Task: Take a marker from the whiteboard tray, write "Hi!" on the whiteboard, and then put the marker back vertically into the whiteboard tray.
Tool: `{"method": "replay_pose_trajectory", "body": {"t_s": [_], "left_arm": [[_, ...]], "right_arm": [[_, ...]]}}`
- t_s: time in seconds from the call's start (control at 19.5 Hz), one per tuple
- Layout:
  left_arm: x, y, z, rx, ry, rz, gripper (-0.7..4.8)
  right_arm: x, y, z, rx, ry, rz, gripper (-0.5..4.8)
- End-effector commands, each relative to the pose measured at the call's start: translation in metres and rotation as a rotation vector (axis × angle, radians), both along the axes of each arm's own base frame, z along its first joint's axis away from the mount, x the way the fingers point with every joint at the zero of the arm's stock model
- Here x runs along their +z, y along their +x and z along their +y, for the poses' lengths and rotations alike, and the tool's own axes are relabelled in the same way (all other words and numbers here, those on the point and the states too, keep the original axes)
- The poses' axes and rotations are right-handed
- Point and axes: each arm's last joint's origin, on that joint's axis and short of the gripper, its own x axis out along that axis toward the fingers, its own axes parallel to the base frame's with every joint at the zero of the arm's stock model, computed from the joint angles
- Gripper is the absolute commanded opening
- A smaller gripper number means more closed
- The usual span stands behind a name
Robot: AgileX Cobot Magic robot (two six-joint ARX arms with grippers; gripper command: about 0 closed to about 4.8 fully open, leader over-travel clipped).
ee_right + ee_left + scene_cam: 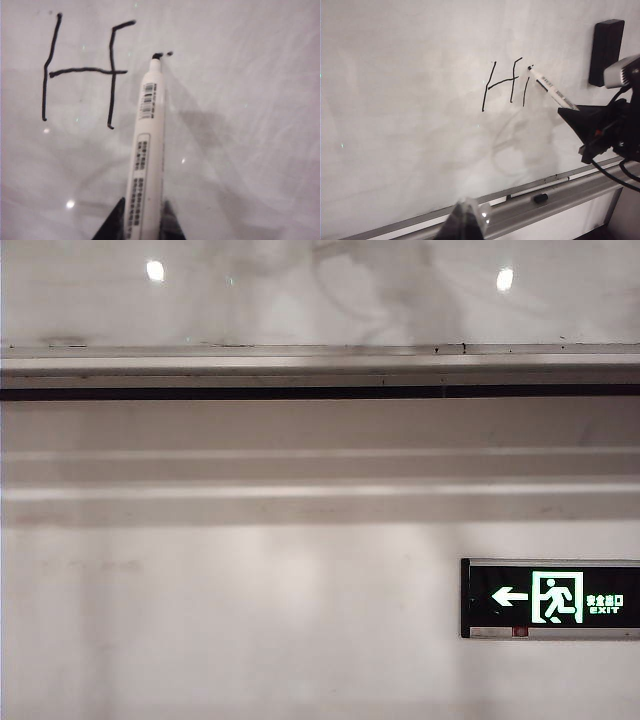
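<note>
Writing is part done: an "H" and the stroke of an "i" stand on the whiteboard (410, 100). The right end effector (142, 220) is clamped on the marker (147, 145), tip at the i's dot. The exclamation mark and the return to the whiteboard tray (555, 197) remain. The left end effector (465, 222) idles near the tray, state indeterminable.

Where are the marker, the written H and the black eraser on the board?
marker (148, 145): right wrist view, mid barrel.
H (80, 71): right wrist view, crossbar.
eraser (606, 50): left wrist view, middle of its black body.
</note>
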Motion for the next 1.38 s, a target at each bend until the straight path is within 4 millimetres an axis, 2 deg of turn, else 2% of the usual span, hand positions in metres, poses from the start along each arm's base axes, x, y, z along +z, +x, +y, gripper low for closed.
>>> {"method": "replay_pose_trajectory", "body": {"t_s": [0.05, 0.41, 0.67, 0.97, 1.13, 1.38], "left_arm": [[0.002, -0.002, 0.0, -0.004, 0.002, -0.018, -0.05], [0.002, -0.002, 0.0, -0.004, 0.002, -0.018, -0.05], [0.002, -0.002, 0.0, -0.004, 0.003, -0.018, -0.06], [0.002, -0.002, 0.0, -0.005, 0.002, -0.017, -0.05], [0.002, -0.002, 0.0, -0.005, 0.003, -0.014, -0.06], [0.002, -0.004, 0.001, -0.01, 0.004, -0.013, -0.05]], "right_arm": [[0.004, -0.001, -0.002, -0.061, 0.021, -0.022, -0.05], [0.003, -0.001, 0.0, 0.008, 0.012, -0.02, -0.05], [0.004, -0.002, -0.001, -0.019, 0.018, -0.025, -0.05], [0.036, -0.042, -0.027, -0.018, 0.046, -0.071, -0.05], [0.04, -0.036, -0.044, -0.041, 0.055, -0.1, -0.05], [0.033, -0.026, -0.038, -0.007, 0.041, -0.085, -0.05]]}}
